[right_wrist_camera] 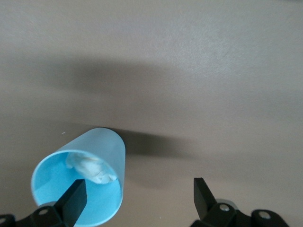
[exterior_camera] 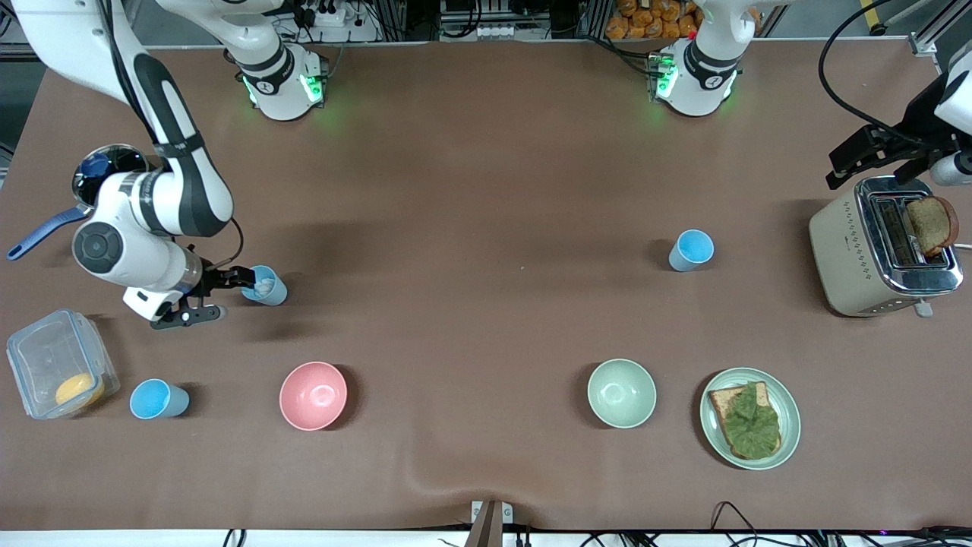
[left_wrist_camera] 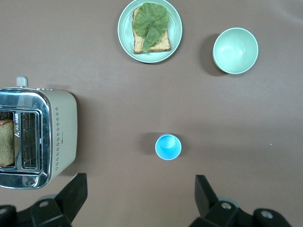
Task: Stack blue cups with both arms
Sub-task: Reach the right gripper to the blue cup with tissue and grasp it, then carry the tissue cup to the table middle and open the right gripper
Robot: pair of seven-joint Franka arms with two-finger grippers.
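Observation:
Three blue cups stand on the brown table. One with a white patch inside is at the right arm's end. My right gripper is open at its rim. In the right wrist view one finger overlaps this cup's mouth and the other is outside it. A second cup stands nearer the front camera, beside a clear box. The third cup stands toward the left arm's end and also shows in the left wrist view. My left gripper is open and empty, high up by the toaster.
A toaster holds a bread slice at the left arm's end. A plate with bread and lettuce, a pale green bowl and a pink bowl lie nearer the front camera. A clear box and a blue-handled pan are at the right arm's end.

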